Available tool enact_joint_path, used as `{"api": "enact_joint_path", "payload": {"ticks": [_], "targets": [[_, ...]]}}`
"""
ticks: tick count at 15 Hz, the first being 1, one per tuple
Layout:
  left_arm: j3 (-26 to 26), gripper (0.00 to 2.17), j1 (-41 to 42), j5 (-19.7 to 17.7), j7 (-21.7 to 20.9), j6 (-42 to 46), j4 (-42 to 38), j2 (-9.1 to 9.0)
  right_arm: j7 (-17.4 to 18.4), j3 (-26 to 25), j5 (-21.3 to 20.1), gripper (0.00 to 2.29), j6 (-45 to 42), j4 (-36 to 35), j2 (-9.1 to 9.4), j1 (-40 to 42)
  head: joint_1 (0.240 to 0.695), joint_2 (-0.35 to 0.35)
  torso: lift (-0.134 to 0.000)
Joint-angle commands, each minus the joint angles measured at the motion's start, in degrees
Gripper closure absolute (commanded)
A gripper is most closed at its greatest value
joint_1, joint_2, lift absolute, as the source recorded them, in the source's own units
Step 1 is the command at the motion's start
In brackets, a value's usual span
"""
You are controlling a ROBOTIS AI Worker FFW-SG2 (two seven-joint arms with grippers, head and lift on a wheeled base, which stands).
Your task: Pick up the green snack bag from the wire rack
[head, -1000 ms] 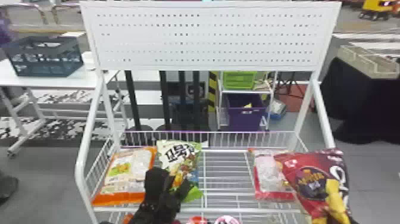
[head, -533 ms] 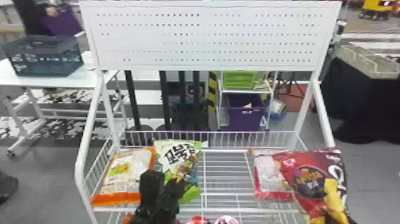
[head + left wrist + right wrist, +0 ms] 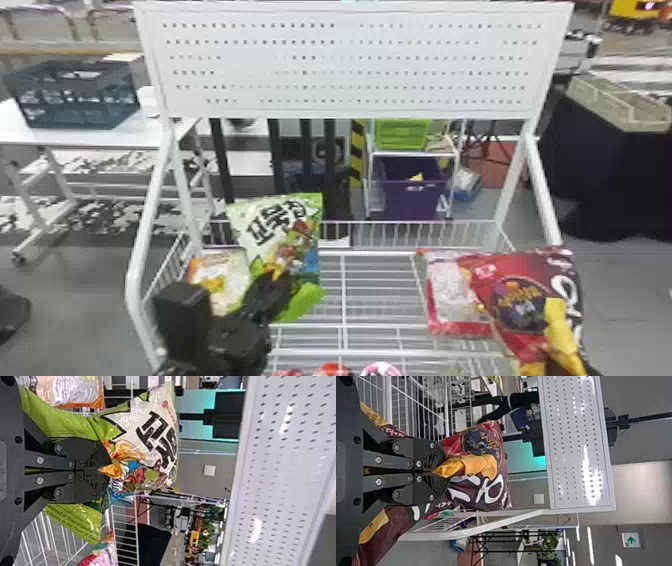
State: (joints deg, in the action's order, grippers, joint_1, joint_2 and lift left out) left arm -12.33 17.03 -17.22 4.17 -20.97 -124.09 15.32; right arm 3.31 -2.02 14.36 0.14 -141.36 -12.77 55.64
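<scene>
In the head view my left gripper pinches the front of the green snack bag, which is upright over the left part of the wire rack. The left wrist view has the left gripper shut on the pleated middle of the green snack bag. At the rack's right side, a dark red snack bag is held up. In the right wrist view my right gripper is shut on that dark red snack bag.
An orange-edged bag lies behind the left gripper, and a red-edged bag lies on the rack's right. The rack's white frame and perforated panel rise around and above. Round red and pink packages show at the bottom edge.
The left gripper has closed on the green snack bag and raised it, so its top now stands above the rack's back rail. The dark red bag has barely moved.
</scene>
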Motion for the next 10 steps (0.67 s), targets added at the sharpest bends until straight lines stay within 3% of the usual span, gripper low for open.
{"api": "enact_joint_path", "payload": {"ticks": [1,6,10], "targets": [[4.3,2.06,8.0,-1.1,-0.4,1.3,-8.0,1.38,-0.1,0.0,0.2,2.18,0.0,0.5,-0.06,-0.5,0.499,0.000,0.000],[15.2,2.06,24.2,-1.1,-1.4,11.7,-12.1,1.73,0.0,0.2,0.4,2.18,0.2,1.6,-0.06,-1.9,0.499,0.000,0.000],[19.7,2.06,30.9,-1.2,-1.3,19.8,-12.7,1.12,0.0,0.3,0.5,2.18,0.4,2.1,-0.06,-2.5,0.499,0.000,0.000]]}}
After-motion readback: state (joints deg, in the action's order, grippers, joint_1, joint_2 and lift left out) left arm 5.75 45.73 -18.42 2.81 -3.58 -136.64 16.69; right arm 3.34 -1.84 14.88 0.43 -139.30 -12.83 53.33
